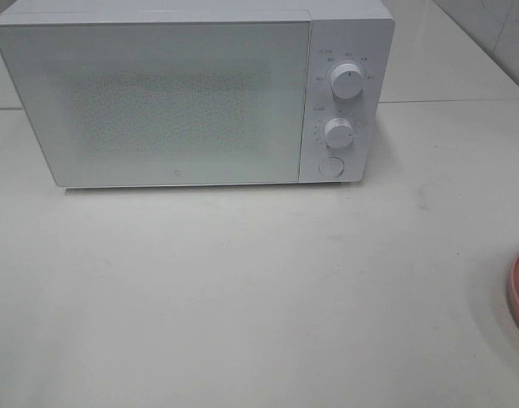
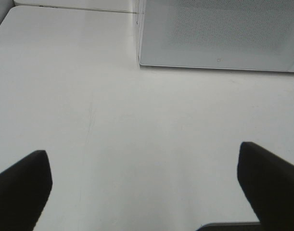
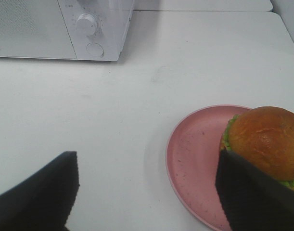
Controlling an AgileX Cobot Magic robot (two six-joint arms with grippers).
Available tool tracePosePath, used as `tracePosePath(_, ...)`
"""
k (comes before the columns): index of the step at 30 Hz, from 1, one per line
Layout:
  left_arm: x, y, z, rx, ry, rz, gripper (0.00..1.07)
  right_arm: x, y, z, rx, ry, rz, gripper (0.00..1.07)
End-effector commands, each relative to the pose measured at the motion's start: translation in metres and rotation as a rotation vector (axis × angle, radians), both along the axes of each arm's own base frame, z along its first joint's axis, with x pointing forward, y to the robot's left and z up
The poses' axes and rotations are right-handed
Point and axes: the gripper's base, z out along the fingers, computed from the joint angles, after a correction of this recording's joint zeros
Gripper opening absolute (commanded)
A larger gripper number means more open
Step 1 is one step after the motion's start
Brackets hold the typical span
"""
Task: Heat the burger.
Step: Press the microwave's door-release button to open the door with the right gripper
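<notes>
The round golden-brown burger (image 3: 264,142) sits upright, bun uppermost and green lettuce frilling beneath. Being round, it shows no long axis. It rests on a shallow round pink plate (image 3: 195,149) toward the right edge of the white tabletop (image 1: 242,297).

The right pincer (image 3: 147,187) is spread wide and holds nothing, with one finger beside the bun. The left pincer (image 2: 144,175) gapes wide over bare tabletop.

A white box-shaped microwave (image 1: 174,93) stands door shut near the rear edge. The markings around its dials are too small to read.

One finger (image 3: 255,197) of my right jaws hides part of the burger (image 3: 264,139); the frame's edge crops it and the pink plate (image 3: 195,159). The microwave's (image 1: 157,102) dial markings are too small to read.
</notes>
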Motion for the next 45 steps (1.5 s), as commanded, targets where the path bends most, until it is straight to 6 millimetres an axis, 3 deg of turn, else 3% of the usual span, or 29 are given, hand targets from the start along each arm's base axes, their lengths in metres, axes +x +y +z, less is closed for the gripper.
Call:
tracePosePath(1, -0.003, 0.000, 0.001, -0.001, -0.040, 0.001, 1.00, -0.003, 0.000, 0.000, 0.003, -0.031, -0.005, 0.76)
tracePosePath(21, -0.003, 0.000, 0.001, -0.001, -0.040, 0.001, 1.00, -0.001, -0.001, 0.000, -0.004, -0.019, -0.008, 0.76)
tracePosePath(29, -0.003, 0.000, 0.001, -0.001, -0.040, 0.001, 1.00, 0.023, 0.002, 0.022, -0.017, 0.058, -0.009, 0.76)
tracePosePath(45, -0.003, 0.000, 0.001, -0.001, -0.040, 0.001, 1.00, 0.082, 0.008, 0.025, -0.020, 0.122, -0.009, 0.76)
